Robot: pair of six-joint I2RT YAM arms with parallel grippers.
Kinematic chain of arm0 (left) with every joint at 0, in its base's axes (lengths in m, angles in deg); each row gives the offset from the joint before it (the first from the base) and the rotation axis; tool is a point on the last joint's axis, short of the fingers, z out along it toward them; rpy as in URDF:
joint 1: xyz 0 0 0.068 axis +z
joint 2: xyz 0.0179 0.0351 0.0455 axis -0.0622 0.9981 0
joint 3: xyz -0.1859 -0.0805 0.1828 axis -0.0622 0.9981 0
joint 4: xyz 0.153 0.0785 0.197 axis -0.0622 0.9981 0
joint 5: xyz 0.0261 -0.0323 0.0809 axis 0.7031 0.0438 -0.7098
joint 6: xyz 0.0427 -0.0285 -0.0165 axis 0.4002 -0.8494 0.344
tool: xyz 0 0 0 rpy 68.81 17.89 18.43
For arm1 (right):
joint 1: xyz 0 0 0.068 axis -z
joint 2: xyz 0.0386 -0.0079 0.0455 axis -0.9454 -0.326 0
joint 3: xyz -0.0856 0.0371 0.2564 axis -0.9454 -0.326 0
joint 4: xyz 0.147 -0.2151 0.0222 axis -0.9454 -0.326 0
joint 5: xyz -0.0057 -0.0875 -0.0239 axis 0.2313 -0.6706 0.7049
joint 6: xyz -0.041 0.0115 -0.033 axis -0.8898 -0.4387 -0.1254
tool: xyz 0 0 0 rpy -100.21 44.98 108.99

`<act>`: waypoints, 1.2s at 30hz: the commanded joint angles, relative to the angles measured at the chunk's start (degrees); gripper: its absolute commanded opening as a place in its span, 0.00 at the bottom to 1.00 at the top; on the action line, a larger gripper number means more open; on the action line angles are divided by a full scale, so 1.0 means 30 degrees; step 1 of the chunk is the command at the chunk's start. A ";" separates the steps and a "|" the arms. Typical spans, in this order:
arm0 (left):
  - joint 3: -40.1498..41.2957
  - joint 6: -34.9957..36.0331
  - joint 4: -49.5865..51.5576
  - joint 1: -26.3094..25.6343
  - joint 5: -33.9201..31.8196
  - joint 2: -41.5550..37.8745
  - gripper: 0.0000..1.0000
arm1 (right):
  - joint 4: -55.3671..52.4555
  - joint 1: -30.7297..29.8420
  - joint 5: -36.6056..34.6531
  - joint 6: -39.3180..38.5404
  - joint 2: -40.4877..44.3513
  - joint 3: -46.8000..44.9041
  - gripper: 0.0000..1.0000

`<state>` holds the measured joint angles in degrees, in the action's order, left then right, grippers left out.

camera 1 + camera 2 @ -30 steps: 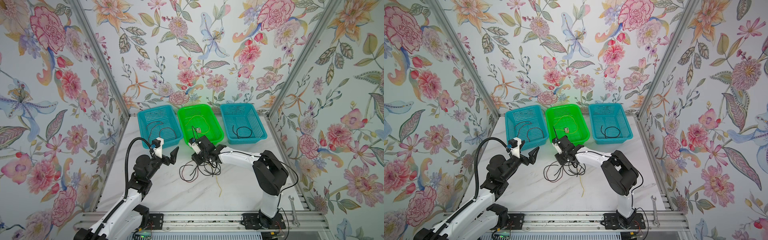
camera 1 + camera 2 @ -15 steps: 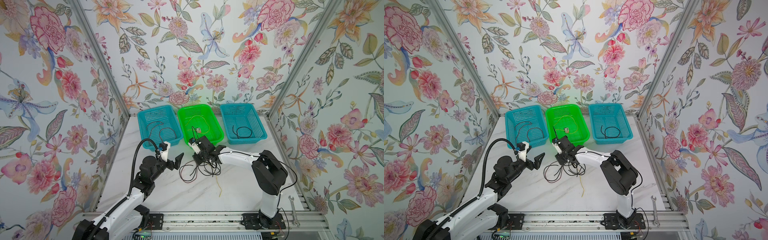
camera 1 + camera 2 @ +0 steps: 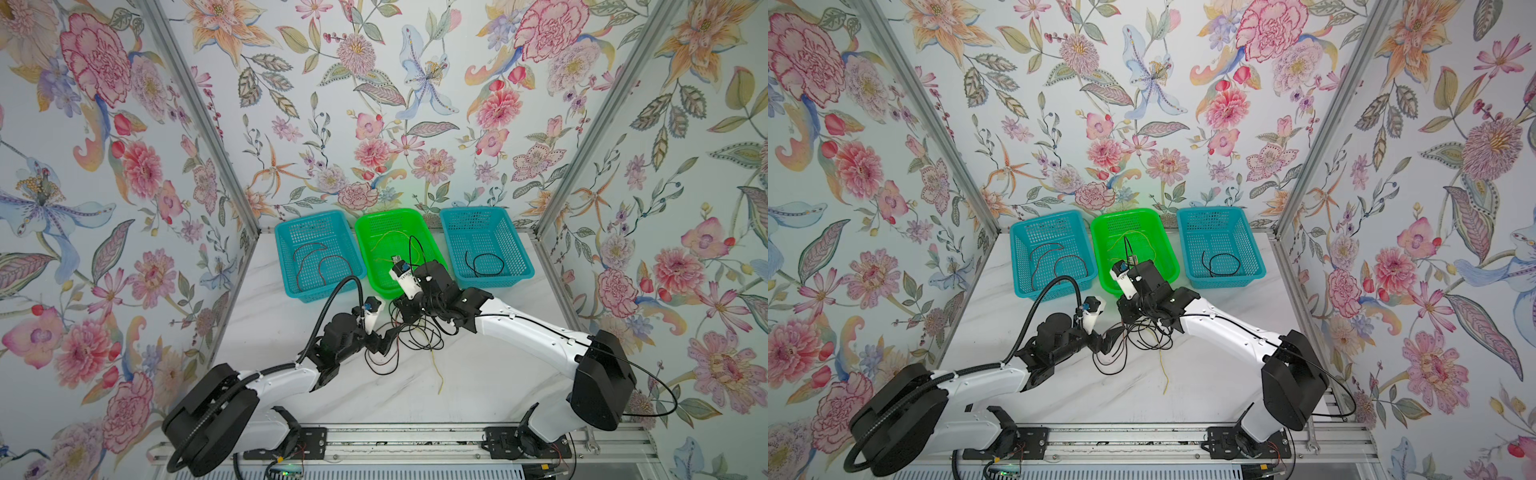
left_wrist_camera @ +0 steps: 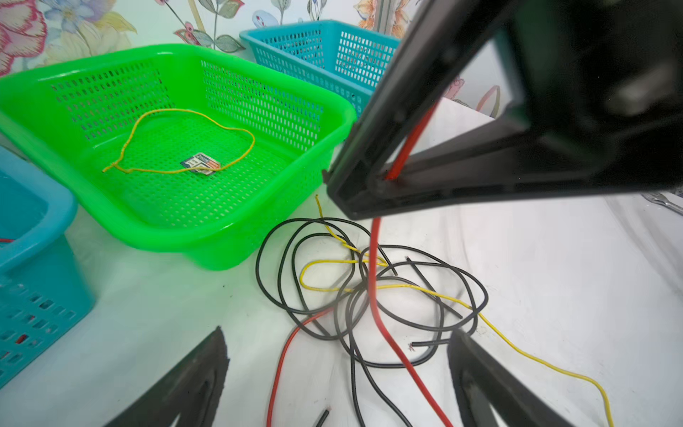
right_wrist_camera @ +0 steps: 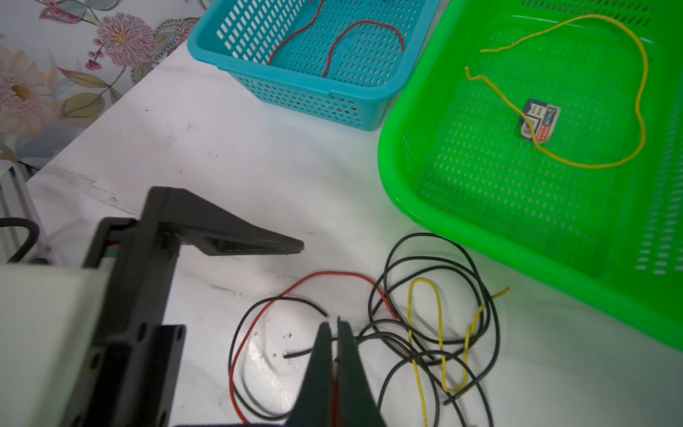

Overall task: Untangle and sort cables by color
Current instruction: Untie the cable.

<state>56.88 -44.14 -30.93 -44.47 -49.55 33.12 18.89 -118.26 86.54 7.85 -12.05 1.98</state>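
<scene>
Cable tangle [image 3: 415, 332], black, yellow and red strands, lies on the tabletop [image 3: 478, 374] just in front of the green basket [image 3: 390, 220]. One red cable [image 4: 375, 258] rises out of the tangle into the right jaws, which are closed on it. Left jaws are spread wide, low at the tangle's left edge, holding nothing.

Baskets:
- left blue basket [image 3: 309, 220]: red cables [image 5: 369, 23]
- green basket: one yellow cable [image 4: 184, 109]
- right blue basket [image 3: 473, 218]: one black cable [image 3: 486, 254]
</scene>
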 commanded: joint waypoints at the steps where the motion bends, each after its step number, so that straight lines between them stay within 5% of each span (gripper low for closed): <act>1: -0.1246 -0.0138 -0.2339 -0.0296 -0.0613 0.1608 0.90 | -0.1355 -0.0059 0.0960 0.0494 0.1103 0.0742 0.00; 13: -0.1923 -0.0430 -0.4074 -0.0744 0.0120 0.6143 0.70 | -0.3405 0.0878 0.1464 -0.0006 0.4557 0.4014 0.00; 24: -0.0984 -0.0593 -0.5808 -0.0867 0.0394 0.7445 0.68 | -0.3354 0.3021 0.2198 0.0171 0.6832 0.9552 0.00; 36: -0.0263 -0.0856 -0.7487 -0.1116 0.1305 0.7814 0.68 | -0.2337 0.4175 0.0752 0.0405 0.8725 1.1783 0.00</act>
<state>54.98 -45.78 -50.01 -47.09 -47.62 57.23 11.04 -106.00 89.79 8.53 13.92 36.78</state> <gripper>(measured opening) 0.676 0.049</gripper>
